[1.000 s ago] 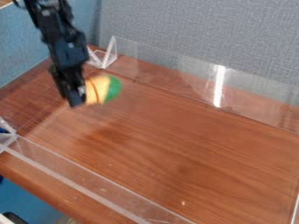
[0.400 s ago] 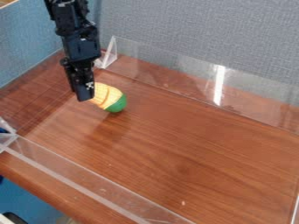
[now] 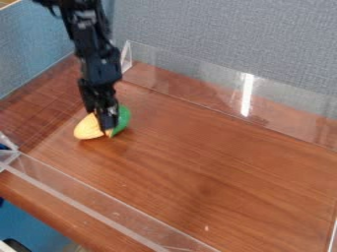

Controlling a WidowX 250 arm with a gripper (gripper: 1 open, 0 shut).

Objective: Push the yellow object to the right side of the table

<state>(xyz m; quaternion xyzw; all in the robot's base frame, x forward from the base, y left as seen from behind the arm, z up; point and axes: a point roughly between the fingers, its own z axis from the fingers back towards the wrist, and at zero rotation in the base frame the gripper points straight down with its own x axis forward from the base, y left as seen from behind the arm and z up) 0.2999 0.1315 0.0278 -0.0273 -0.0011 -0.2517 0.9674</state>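
Observation:
The yellow object [image 3: 89, 128], a small rounded yellow-orange wedge with a green end [image 3: 120, 121], lies on the table [image 3: 211, 172] in its left half, near the back. My gripper [image 3: 102, 110] hangs straight down from the dark arm and sits directly over the toy's middle. Its black fingers [image 3: 98, 102] cover the part between the yellow and green ends. The fingers merge into one dark shape, so I cannot make out their spacing or whether they grip the toy.
Low clear acrylic walls [image 3: 243, 94] ring the reddish-brown tabletop, with a front wall [image 3: 79, 202] near the camera. A grey fabric panel [image 3: 224, 30] stands behind. A small white triangular bracket [image 3: 125, 54] sits at the back left wall.
The gripper has come down and toward the front, from beside the toy's left end to right above it. The toy has shifted a little toward the front left, its yellow end showing left of the fingers.

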